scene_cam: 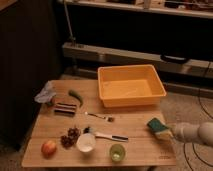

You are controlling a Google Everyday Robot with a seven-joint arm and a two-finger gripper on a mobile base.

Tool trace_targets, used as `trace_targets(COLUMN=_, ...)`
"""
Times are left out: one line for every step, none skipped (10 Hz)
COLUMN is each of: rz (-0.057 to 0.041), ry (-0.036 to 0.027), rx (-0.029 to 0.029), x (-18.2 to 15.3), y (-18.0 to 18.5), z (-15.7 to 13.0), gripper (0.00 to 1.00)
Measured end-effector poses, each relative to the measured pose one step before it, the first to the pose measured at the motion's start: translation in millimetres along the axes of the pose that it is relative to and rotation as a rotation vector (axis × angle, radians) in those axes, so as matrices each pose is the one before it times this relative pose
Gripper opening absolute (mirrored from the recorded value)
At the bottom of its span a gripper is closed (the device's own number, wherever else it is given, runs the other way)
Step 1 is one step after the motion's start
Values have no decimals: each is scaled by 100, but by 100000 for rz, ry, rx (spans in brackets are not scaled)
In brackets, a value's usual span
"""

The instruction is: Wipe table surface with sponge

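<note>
Sponge (159, 127), teal-green top over a yellowish underside, is hanging tilted at the 3 o'clock edge of the table surface (137, 146), green face turned up and toward 10 o'clock. Whether its lower corner is touching the wood cannot be told.

Gripper (167, 131) is reaching in from 3 o'clock on a white arm (196, 134), its fingers pressed together and pinching the sponge at the sponge's outer end.

Orange-yellow tub (103, 92) is occupying the 1 o'clock corner of the tabletop, just beyond the sponge toward 12 o'clock, and is overhanging the far edge slightly.

Fork (100, 117) is lying near the table's centre, just in front of the tub.

Utensil with a dark handle (108, 135) is lying at 6 o'clock from the fork, its head touching or just beside the white bowl (86, 142).

Green cup (117, 152) is standing upright at 4 o'clock from the bowl, near the front edge.

Grapes (71, 136) are resting just at 9 o'clock of the bowl; an apple (48, 148) is sitting farther that way, near the 8 o'clock corner.

Dark rectangular item (65, 108) is lying at 10 o'clock, with a green pepper (76, 95) just behind it and a crumpled pale bundle (46, 93) at the far-left edge.
</note>
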Motion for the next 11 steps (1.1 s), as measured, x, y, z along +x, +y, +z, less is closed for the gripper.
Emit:
trace_targets(rz=-849, ry=-135, rx=-72, x=-662, y=139, z=162, gripper=0)
trace_targets(rz=-1747, ry=-180, rx=-833, x=-1243, y=349, z=510, gripper=0)
trace_targets(rz=-1570, ry=84, rx=-1044, x=-742, y=400, z=507, gripper=0)
trace_targets(rz=-1370, ry=164, rx=-887, x=-380, y=561, z=440, gripper=0)
trace_targets(rz=-2581, ry=-276, rx=-1359, x=-1322, y=945, z=809, gripper=0)
trace_targets(rz=-2448, ry=-303, rx=-1316, x=-1206, y=854, z=645, gripper=0)
trace_targets(rz=-1740, ry=-249, rx=-1165, x=-772, y=723, z=372, gripper=0)
trace_targets(rz=-1699, ry=-258, rx=-1349, x=-719, y=784, z=430, gripper=0)
trace_targets(rz=-3267, ry=-569, rx=-2736, x=-1262, y=1380, z=821, gripper=0)
trace_targets(rz=-2106, ry=-593, rx=-1905, x=-722, y=953, z=360, gripper=0)
trace_targets(rz=-1608, ry=-200, rx=-1938, x=-298, y=1042, z=326, gripper=0)
